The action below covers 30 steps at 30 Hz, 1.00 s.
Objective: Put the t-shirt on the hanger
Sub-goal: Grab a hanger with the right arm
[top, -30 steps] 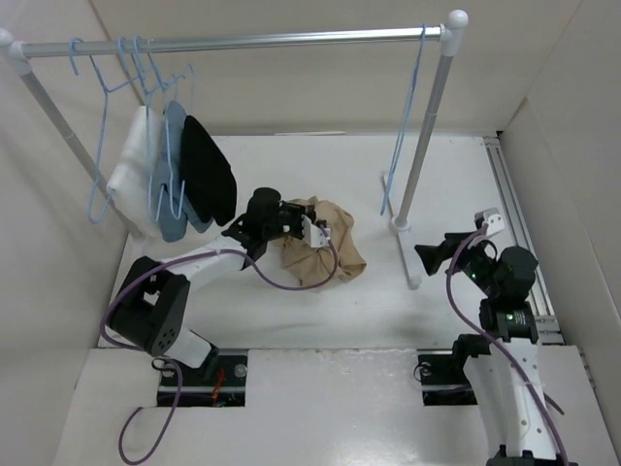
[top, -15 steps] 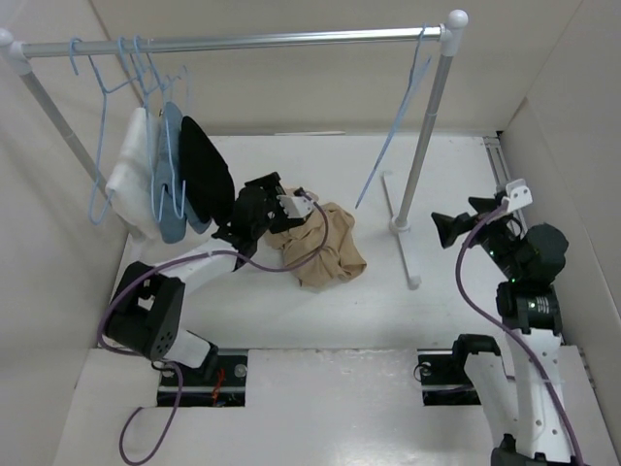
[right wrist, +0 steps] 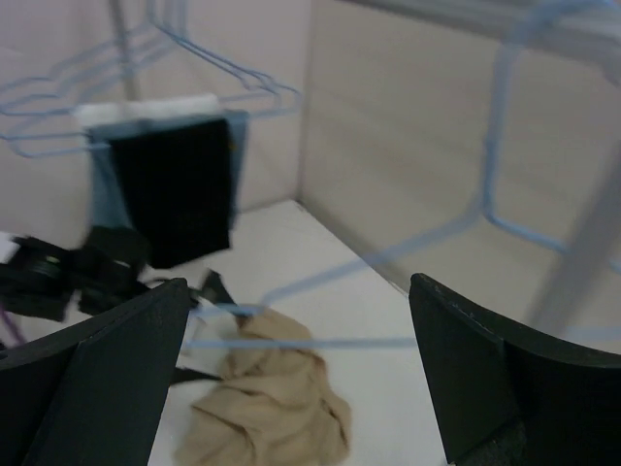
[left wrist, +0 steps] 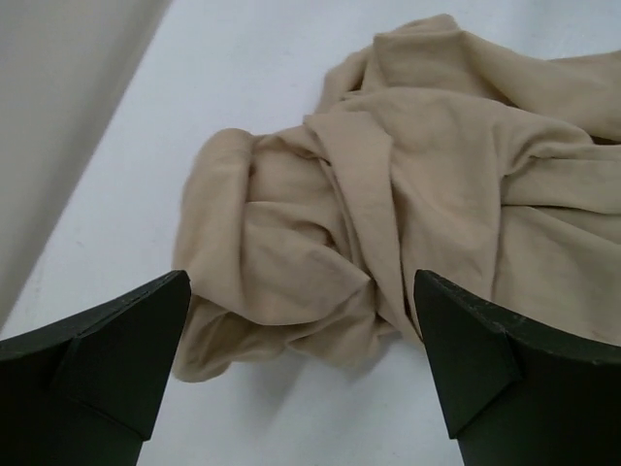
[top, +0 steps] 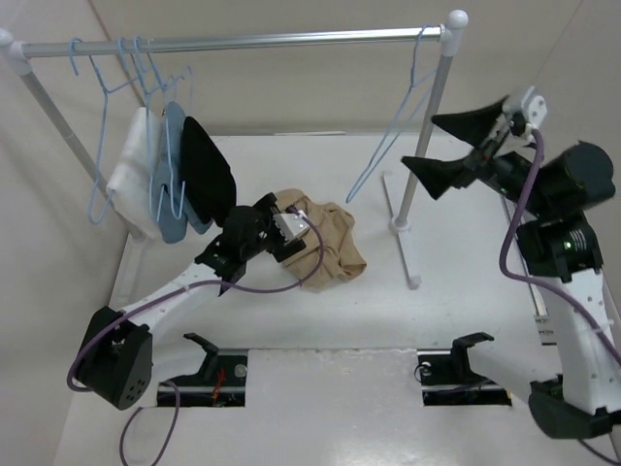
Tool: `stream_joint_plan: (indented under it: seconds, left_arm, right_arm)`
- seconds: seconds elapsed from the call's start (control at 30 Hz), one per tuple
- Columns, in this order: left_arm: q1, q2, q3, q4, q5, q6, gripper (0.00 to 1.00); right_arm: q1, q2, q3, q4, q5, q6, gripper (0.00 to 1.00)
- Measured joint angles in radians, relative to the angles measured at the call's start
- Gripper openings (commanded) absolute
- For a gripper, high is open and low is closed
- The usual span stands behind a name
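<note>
While the right gripper [top: 419, 142], jaws wide apart, hovers by the hanger [top: 386, 139] at upper right, a glancing closure could knock it off the rail [top: 243, 41], and the left gripper [top: 278, 223], likewise spread, grips nothing of the t-shirt [top: 325, 248] crumpled at centre.

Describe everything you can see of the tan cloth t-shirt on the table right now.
The tan cloth t-shirt lies crumpled in a loose heap on the white table. It looks soft and matte and is folded over itself in thick creases, so neck and sleeves cannot be told apart. The left gripper stands open over its near fold, one finger on either side, gripping nothing. Whether the fingers touch the cloth is unclear.
</note>
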Motion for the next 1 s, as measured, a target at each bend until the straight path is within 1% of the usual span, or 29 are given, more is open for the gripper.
stream_joint_plan:
  seconds: [0.03, 0.1, 0.2, 0.27, 0.37, 0.47, 0.57, 0.63, 0.73, 0.87, 0.93, 1.0]
  left_arm:
    - [-0.004, 0.005, -0.002, -0.011, 0.009, -0.01, 1.0]
    - [-0.006, 0.016, -0.002, -0.022, 0.021, -0.027, 1.0]
    - [-0.006, 0.014, -0.003, -0.025, 0.028, -0.042, 1.0]
    - [-0.006, 0.008, -0.008, -0.025, 0.031, -0.049, 1.0]
    - [-0.006, -0.008, -0.023, -0.027, 0.034, -0.054, 1.0]
    - [-0.006, -0.02, -0.035, -0.027, 0.042, -0.06, 1.0]
    - [-0.006, -0.025, -0.041, -0.023, 0.046, -0.063, 1.0]
    - [-0.006, -0.029, -0.047, -0.018, 0.047, -0.063, 1.0]
    - [-0.006, -0.037, -0.054, -0.014, 0.048, -0.063, 1.0]
    - [-0.006, -0.059, -0.067, -0.002, 0.049, -0.063, 1.0]
    - [-0.006, -0.065, -0.074, 0.003, 0.049, -0.063, 1.0]
    - [-0.006, -0.069, -0.084, 0.008, 0.049, -0.063, 1.0]
  right_arm:
    - [0.06, 0.038, 0.049, -0.002, 0.01, 0.0, 0.99]
    - [0.185, 0.126, 0.159, -0.026, 0.08, -0.004, 0.99]
    - [0.262, 0.197, 0.234, -0.058, 0.217, 0.002, 0.99]
    - [0.271, 0.201, 0.224, -0.061, 0.315, 0.025, 0.96]
    - [0.278, 0.206, 0.218, -0.069, 0.448, 0.058, 0.94]
    - [0.283, 0.219, 0.222, -0.071, 0.535, 0.086, 0.93]
    - [0.284, 0.254, 0.237, -0.065, 0.567, 0.107, 0.9]
    - [0.285, 0.291, 0.261, -0.066, 0.575, 0.121, 0.86]
    - [0.288, 0.331, 0.275, -0.073, 0.589, 0.148, 0.83]
    - [0.288, 0.343, 0.271, -0.093, 0.617, 0.184, 0.78]
    - [0.291, 0.335, 0.263, -0.089, 0.627, 0.204, 0.78]
    - [0.301, 0.325, 0.25, -0.086, 0.633, 0.222, 0.74]
